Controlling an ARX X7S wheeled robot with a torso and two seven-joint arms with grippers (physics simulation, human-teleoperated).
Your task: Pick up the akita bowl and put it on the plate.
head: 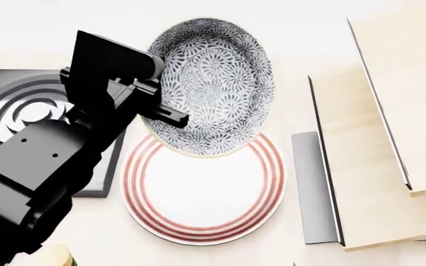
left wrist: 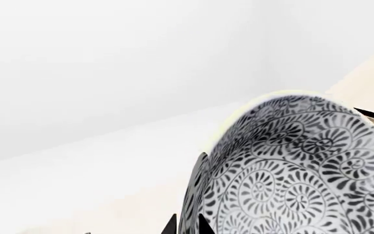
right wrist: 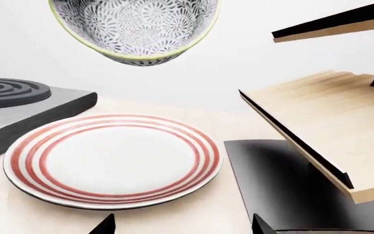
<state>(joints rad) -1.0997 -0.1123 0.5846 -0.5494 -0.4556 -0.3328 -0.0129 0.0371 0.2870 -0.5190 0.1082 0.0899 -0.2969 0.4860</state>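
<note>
1. One akita bowl (head: 214, 83), the grey-and-white floral one.
2. One plate (head: 202, 188), white with red rings. I count roughly four rings.
3. One square dark grey burner (head: 20, 108) with circular grooves.
4. Wooden boards (head: 379, 166): two for sure, stacked and overlapping. Could be a third, can't tell.
5. One black robot arm (head: 57, 155) in the head view.

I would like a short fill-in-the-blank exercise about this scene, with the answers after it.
1. The left gripper holds the akita bowl by its ____.
2. The rings on the plate are ____.
3. In the right wrist view the akita bowl hangs ____ the plate, not touching it.
4. The burner lies on the robot's ____ side of the plate.

Answers: rim; red; above; left
</note>
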